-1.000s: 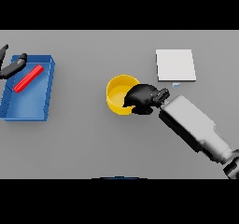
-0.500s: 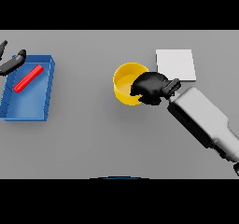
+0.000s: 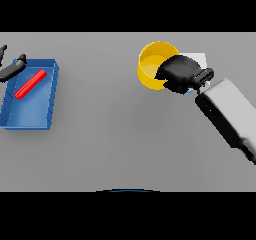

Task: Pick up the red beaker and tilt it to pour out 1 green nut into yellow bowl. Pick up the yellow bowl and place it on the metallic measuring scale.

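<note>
One yellow bowl [image 3: 152, 64] is gripped at its right rim by the right hand [image 3: 179, 73], fingers curled round the rim; it overlaps one pale scale [image 3: 198, 59], mostly hidden behind the hand. One red beaker [image 3: 30, 84] lies in one blue tray [image 3: 30, 115] at far left. The left hand [image 3: 12, 69] is seen at the tray's left edge; its grip cannot be told.

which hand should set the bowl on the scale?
Right. The right hand is already curled on the yellow bowl, right beside the scale. The left hand sits far off by the blue tray.
</note>
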Robot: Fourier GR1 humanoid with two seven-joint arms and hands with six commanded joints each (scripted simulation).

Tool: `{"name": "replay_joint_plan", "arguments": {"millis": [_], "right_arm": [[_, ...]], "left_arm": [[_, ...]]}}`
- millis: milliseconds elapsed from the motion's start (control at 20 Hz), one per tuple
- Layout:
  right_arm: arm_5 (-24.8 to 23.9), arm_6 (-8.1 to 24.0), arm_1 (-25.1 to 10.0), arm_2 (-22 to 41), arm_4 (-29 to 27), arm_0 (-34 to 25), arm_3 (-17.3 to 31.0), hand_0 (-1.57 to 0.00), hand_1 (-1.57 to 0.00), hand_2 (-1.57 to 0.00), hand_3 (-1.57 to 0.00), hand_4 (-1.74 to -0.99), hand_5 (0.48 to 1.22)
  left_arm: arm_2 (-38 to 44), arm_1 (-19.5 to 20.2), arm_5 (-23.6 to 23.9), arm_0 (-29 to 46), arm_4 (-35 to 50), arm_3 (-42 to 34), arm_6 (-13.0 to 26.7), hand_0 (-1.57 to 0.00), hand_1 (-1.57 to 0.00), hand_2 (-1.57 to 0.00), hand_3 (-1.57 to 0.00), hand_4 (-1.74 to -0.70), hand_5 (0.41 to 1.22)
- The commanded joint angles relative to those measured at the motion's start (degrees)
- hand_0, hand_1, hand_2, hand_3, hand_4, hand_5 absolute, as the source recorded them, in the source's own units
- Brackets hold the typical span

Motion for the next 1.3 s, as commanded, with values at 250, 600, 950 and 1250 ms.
{"name": "replay_joint_plan", "arguments": {"millis": [250,600,950,1250], "right_arm": [[-6.70,-3.30,-2.56,-2.82,1.01,-3.34,10.70,-1.57,-1.57,-1.55,-1.16,-1.741,1.221],[-12.91,-4.14,-0.89,-4.72,1.83,-5.87,25.30,-1.57,-1.57,-1.50,-1.18,-1.741,1.221],[-16.24,-6.59,0.71,-5.37,1.80,-6.86,33.62,-1.57,-1.57,-1.39,-1.37,-1.741,1.221],[-17.00,-7.20,1.63,-5.23,1.84,-7.44,36.96,-1.57,-1.57,-1.37,-1.45,-1.741,1.221]], "left_arm": [[0.06,-0.08,0.49,0.38,0.27,-2.30,2.90,0.00,0.00,0.00,0.00,-0.85,0.754],[-0.18,-0.20,0.62,1.40,0.41,-4.47,5.69,0.00,0.00,0.00,0.00,-0.86,0.779],[-0.91,-0.70,1.25,0.25,-0.89,-2.70,5.78,0.00,0.00,0.00,0.00,-0.86,0.809],[-0.98,-0.64,0.45,-0.24,-0.57,-2.02,5.30,0.00,0.00,0.00,0.00,-0.84,0.783]]}}
